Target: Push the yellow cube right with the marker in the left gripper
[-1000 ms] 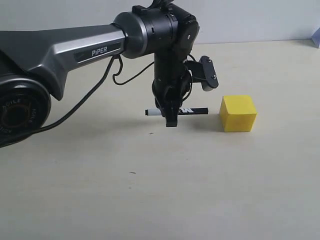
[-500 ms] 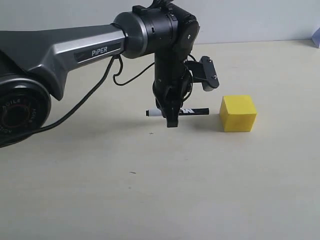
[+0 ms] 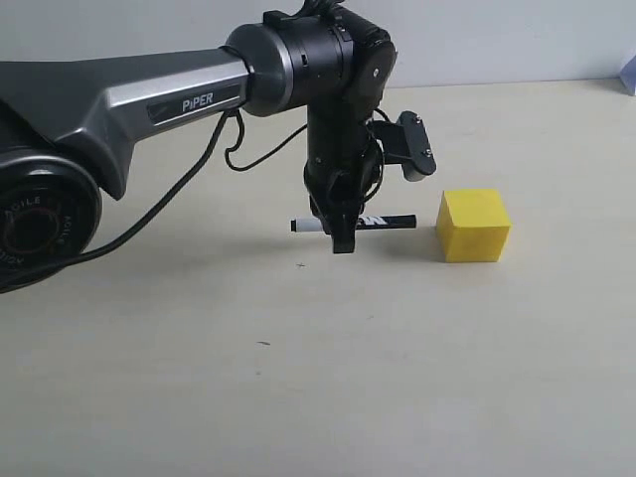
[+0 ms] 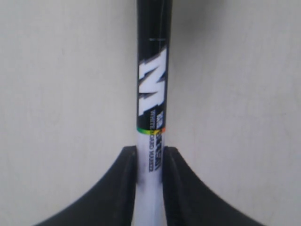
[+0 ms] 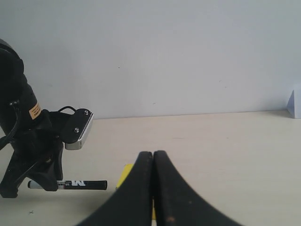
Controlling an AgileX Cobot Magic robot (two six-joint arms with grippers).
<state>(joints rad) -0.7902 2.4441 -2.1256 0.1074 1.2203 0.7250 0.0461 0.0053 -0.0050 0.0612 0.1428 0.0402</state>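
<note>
The yellow cube [image 3: 474, 225] rests on the beige table, right of centre. My left gripper [image 3: 341, 238] points straight down and is shut on the marker [image 3: 370, 222], which lies level just above the table. The marker's black end points at the cube and stops a short gap to its left. In the left wrist view both black fingers [image 4: 126, 169] clamp the white barrel of the marker [image 4: 151, 94]. The right gripper [image 5: 153, 155] is shut with nothing in it. Behind its fingers only a sliver of the cube [image 5: 125, 175] shows, with the marker [image 5: 77, 184] beside it.
The grey PiPER arm [image 3: 159, 94] reaches in from the left with its black cable [image 3: 169, 204] hanging under it. The beige table [image 3: 318, 378] runs back to a white wall [image 3: 517, 35]. A pale object [image 5: 295, 102] sits at the far right edge.
The left gripper and marker have shifted a hair to the right towards the cube. The cube has not moved.
</note>
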